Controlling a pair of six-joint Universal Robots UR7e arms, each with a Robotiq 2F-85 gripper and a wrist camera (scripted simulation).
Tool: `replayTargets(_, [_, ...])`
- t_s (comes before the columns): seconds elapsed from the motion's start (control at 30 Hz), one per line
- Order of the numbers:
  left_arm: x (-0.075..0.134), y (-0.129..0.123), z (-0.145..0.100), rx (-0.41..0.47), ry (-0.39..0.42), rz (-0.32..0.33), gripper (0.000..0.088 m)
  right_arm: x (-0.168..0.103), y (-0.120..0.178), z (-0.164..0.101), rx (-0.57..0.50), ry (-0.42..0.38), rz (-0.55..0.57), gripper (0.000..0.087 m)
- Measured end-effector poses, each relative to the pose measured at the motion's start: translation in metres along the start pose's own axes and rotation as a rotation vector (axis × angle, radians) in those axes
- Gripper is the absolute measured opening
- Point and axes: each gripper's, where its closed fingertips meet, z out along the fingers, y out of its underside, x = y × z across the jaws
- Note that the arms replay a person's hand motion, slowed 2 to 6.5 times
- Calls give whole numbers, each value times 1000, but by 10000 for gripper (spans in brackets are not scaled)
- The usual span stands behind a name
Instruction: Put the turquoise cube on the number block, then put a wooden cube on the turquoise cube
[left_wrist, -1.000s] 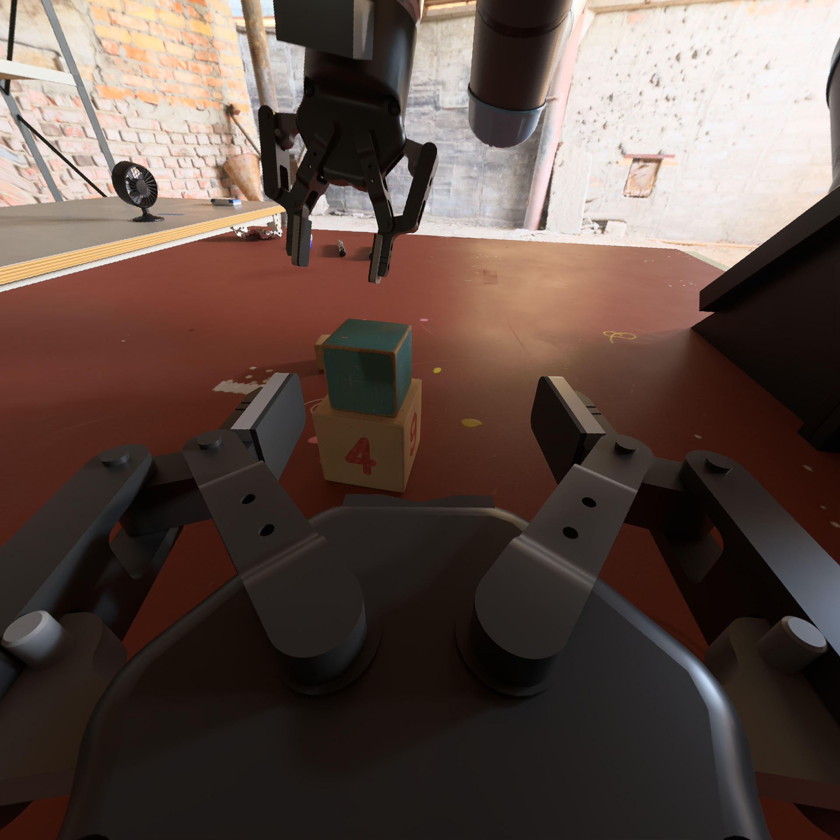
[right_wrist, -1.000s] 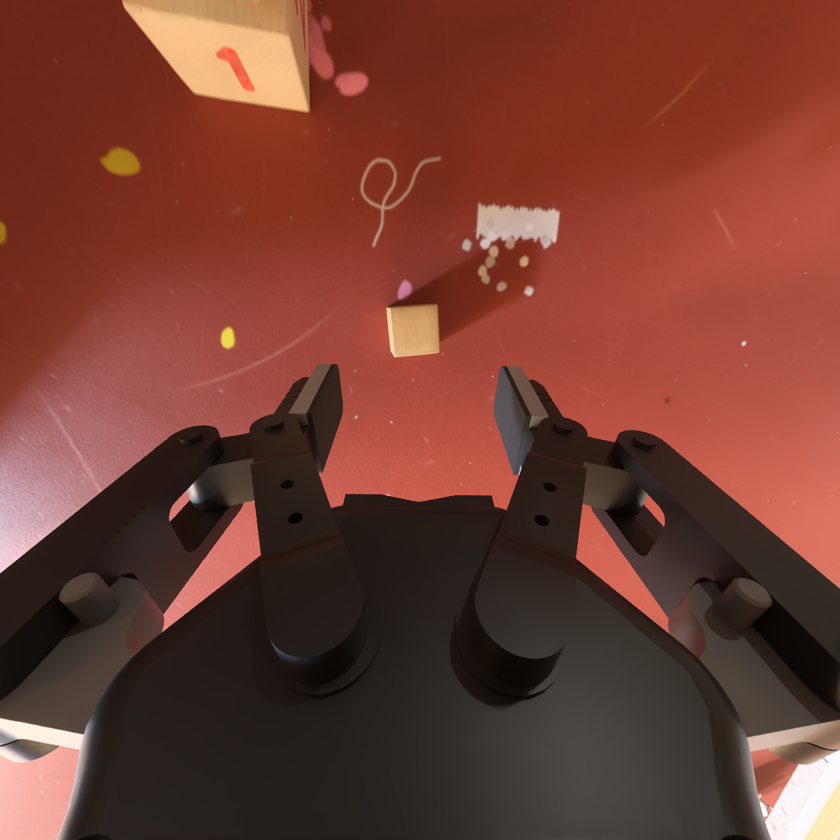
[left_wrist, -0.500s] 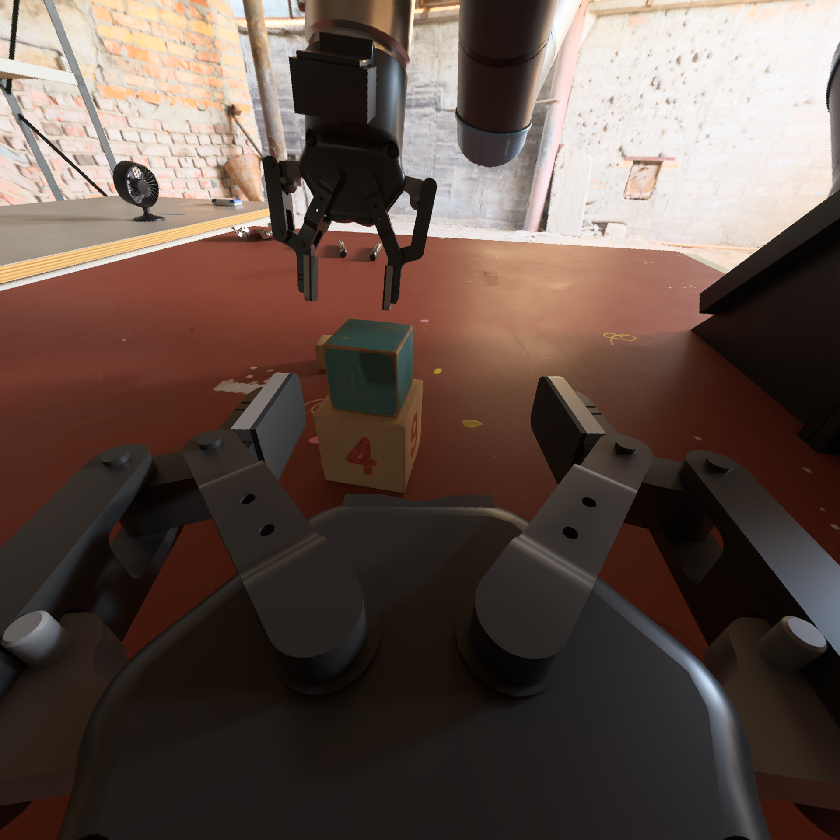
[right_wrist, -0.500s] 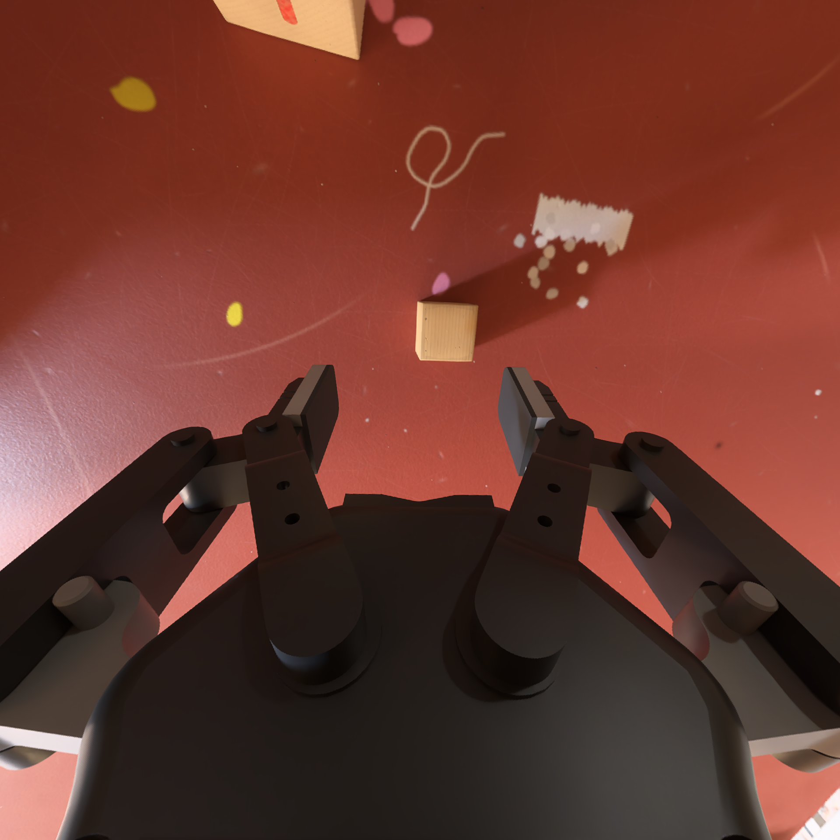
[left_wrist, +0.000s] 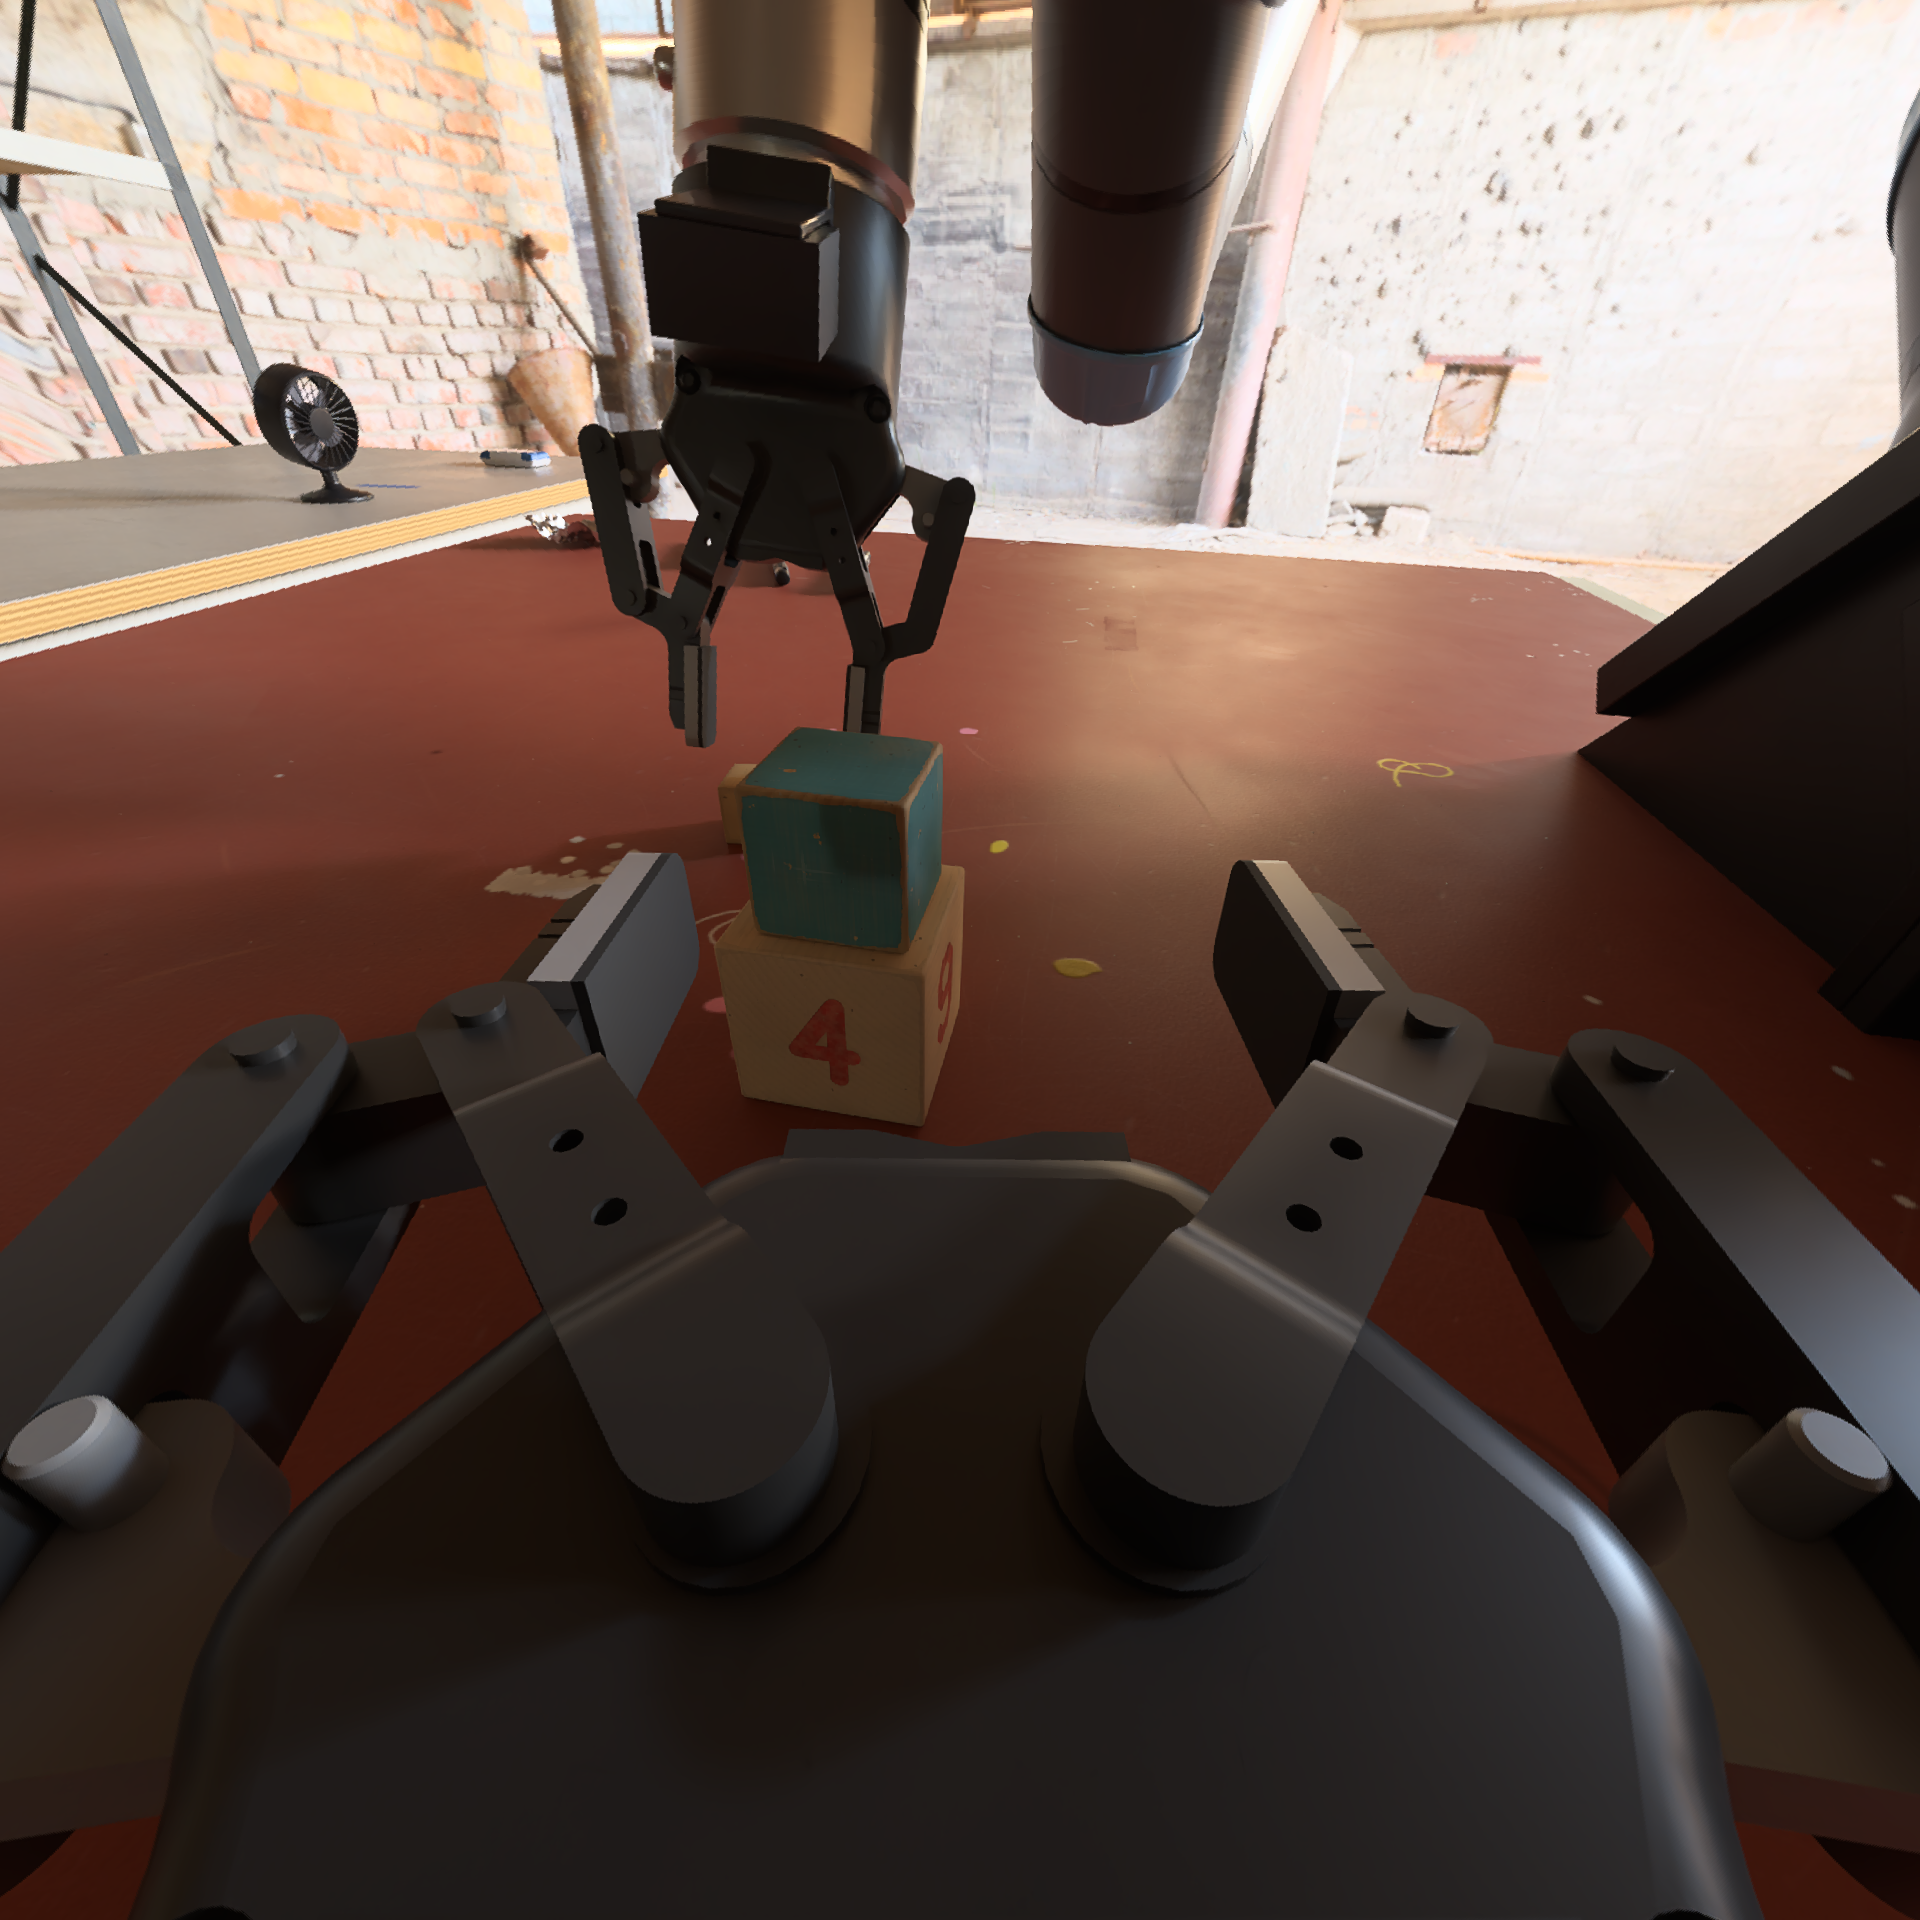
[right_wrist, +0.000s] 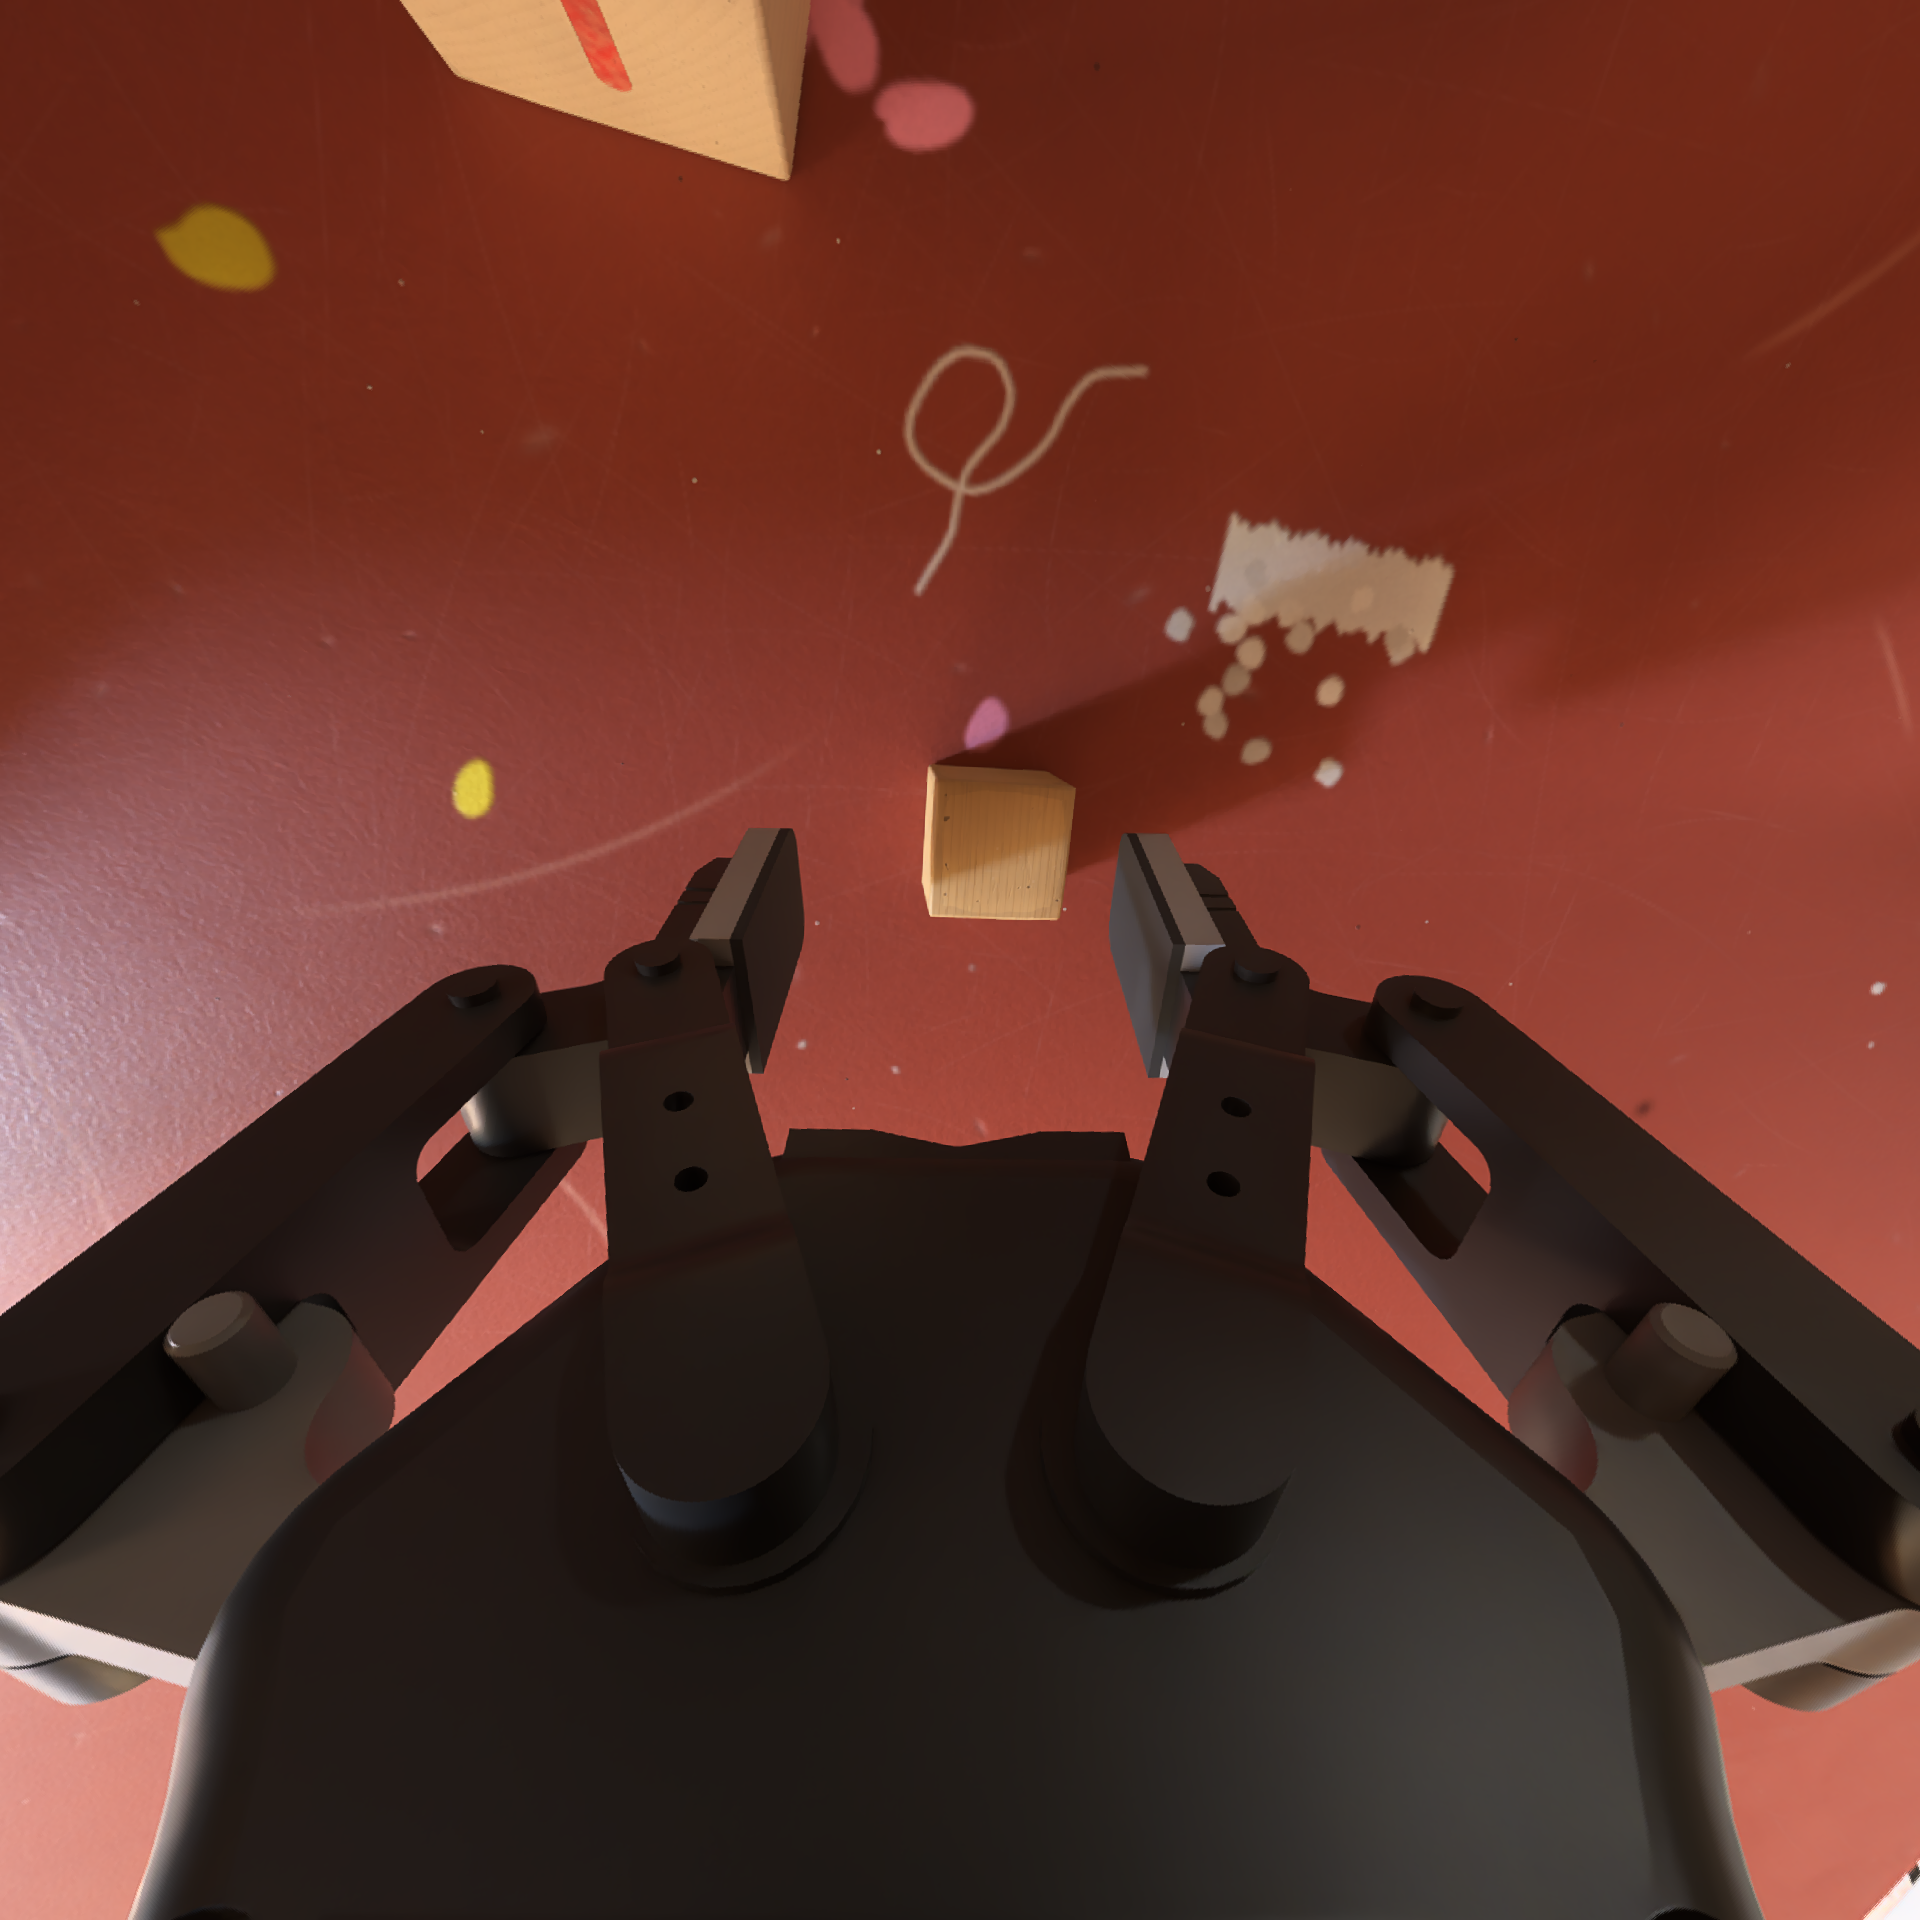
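Note:
In the left wrist view the turquoise cube (left_wrist: 844, 840) rests on the pale number block (left_wrist: 844, 1023) on the red table. My left gripper (left_wrist: 956, 945) is open and empty, just short of the stack. A small wooden cube (left_wrist: 734, 802) peeks out behind the stack. My right gripper (left_wrist: 781, 717) hangs open above that spot. In the right wrist view the wooden cube (right_wrist: 997, 844) lies on the table just ahead of my open right gripper (right_wrist: 956, 883), between the lines of its fingers. A corner of the number block (right_wrist: 665, 73) shows at the top.
A black box-like body (left_wrist: 1787, 790) stands at the right of the table. A grey side table (left_wrist: 156, 520) with a small black fan (left_wrist: 312, 426) sits at the far left. Paint spots and a white scrap (right_wrist: 1330, 582) mark the red table (right_wrist: 416, 520).
My right gripper has come down towards the wooden cube, which now sits larger and closer between its fingers. My left gripper and the stack have not moved.

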Motion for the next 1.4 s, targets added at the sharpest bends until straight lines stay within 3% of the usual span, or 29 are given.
replayTargets(0.5, [0,0,0,3,-3,2,854,4,1,14,-16,-18,-4,454])
replayTargets(0.77, [0,0,0,-2,-1,4,854,5,2,21,-23,-16,-7,361])
replayTargets(0.9, [0,0,0,1,-2,3,854,6,4,23,-34,-9,-13,268])
replayTargets(1.4, [0,0,0,-1,-1,-1,854,10,3,18,-52,38,7,265])
